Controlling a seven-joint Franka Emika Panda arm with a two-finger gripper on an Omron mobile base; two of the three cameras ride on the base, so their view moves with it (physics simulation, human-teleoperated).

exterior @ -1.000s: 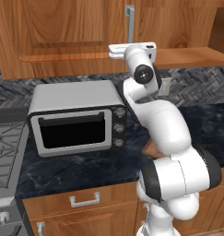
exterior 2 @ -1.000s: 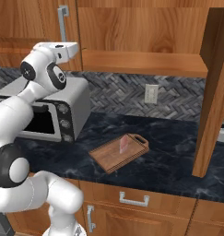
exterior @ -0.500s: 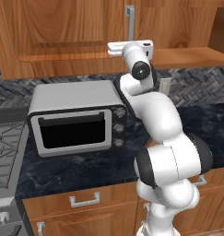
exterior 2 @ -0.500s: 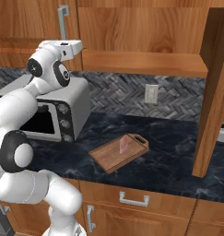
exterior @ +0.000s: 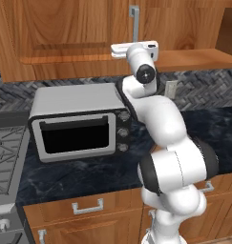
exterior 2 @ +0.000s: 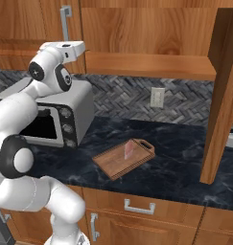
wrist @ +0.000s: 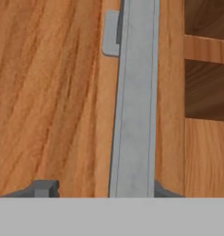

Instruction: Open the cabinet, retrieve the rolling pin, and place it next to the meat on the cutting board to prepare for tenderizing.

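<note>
The cabinet has its left door closed, with a vertical grey bar handle on it. My gripper straddles that handle's lower part. One fingertip is against the bar; the other fingertip stands a gap away, so the jaws are open. The white hand presses up to the door under the handle. The right cabinet door hangs open over a bare shelf. The meat lies on the cutting board on the counter. The rolling pin is out of view.
A silver toaster oven stands on the dark counter just below my arm. A stove sits at the far left. A wall outlet is on the tiled backsplash. Drawer fronts with handles run beneath the counter.
The jaws have narrowed around the door handle. The arm's elbow has shifted slightly while the hand stayed at the handle.
</note>
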